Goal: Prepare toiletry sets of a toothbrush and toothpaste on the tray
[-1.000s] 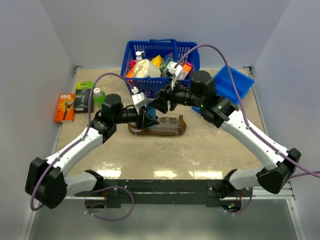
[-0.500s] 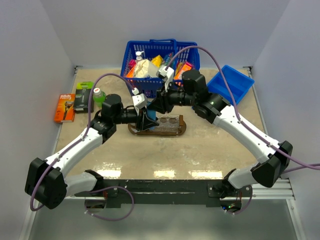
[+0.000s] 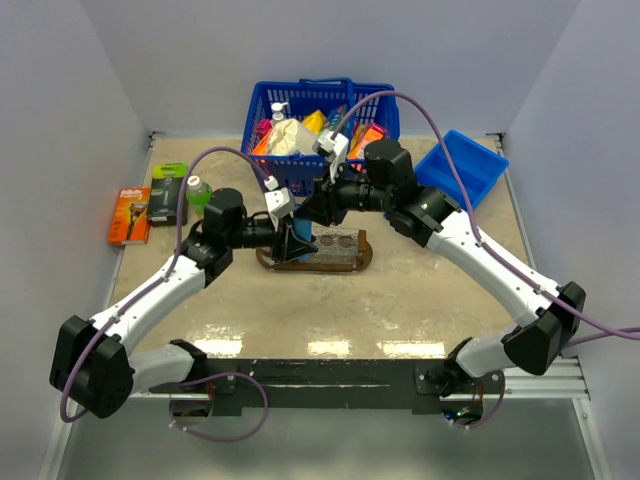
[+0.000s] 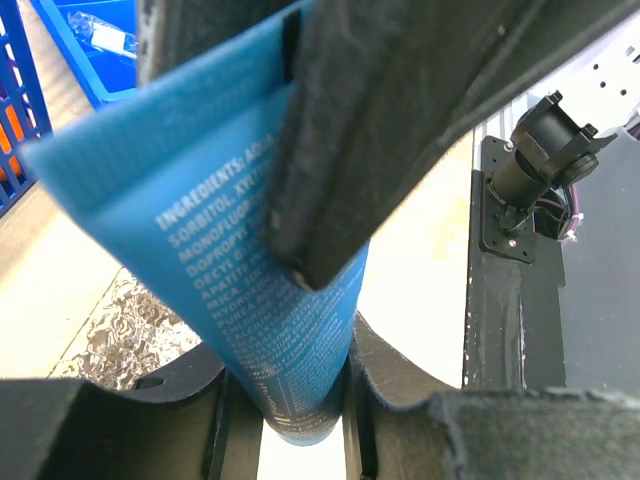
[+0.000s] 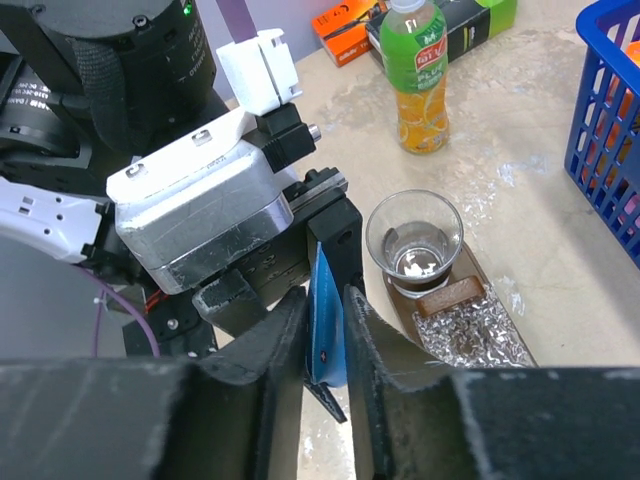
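Two grippers were at one blue tube [image 4: 190,200]. The left gripper [image 4: 290,395] was clamped on the end nearer its own wrist. Its fingers pressed against either face of the tube, and printed ingredient text ran down the blue surface. The right gripper [image 5: 325,300] was closing on the same tube from the opposite side, its dark pads still a little apart around the tube's end.

The tube stood on edge between them, roughly upright, at the left end of the tray [image 3: 362,258]. It was just beside a clear glass cup [image 5: 413,235] that stood on that end of the board. Whether the tube touched the tray could not be told, because the fingers hid its lower edge.

From above, both arms bent inward over the middle of the table [image 3: 400,300]. The left wrist was level with the tray and the right wrist angled down from the far side. A clear panel with two round holes lay further right on the tray.

Behind the tray stood a blue basket [image 3: 262,112] packed with goods, and a blue bin [image 3: 470,165] lay at an angle near the right rear corner. A green-capped bottle [image 5: 420,80] of orange drink stood on the table beside the left arm. Near it, an orange box [image 3: 130,215] and a dark box [image 3: 167,190] lay at the table's left edge.
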Controlling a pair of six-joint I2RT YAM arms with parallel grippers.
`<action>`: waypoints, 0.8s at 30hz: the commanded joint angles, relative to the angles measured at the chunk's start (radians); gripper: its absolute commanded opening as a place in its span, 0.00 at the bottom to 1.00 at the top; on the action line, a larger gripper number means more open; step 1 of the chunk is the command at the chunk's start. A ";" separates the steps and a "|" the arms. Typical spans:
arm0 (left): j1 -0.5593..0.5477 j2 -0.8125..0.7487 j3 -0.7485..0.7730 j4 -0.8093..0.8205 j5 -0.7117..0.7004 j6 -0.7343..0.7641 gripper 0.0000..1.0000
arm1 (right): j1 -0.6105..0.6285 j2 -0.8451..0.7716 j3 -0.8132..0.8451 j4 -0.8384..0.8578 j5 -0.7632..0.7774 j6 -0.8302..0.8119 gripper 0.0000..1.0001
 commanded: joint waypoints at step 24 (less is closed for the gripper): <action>0.060 -0.139 0.036 0.049 -0.249 -0.018 0.91 | 0.001 -0.213 -0.130 0.150 0.337 0.014 0.00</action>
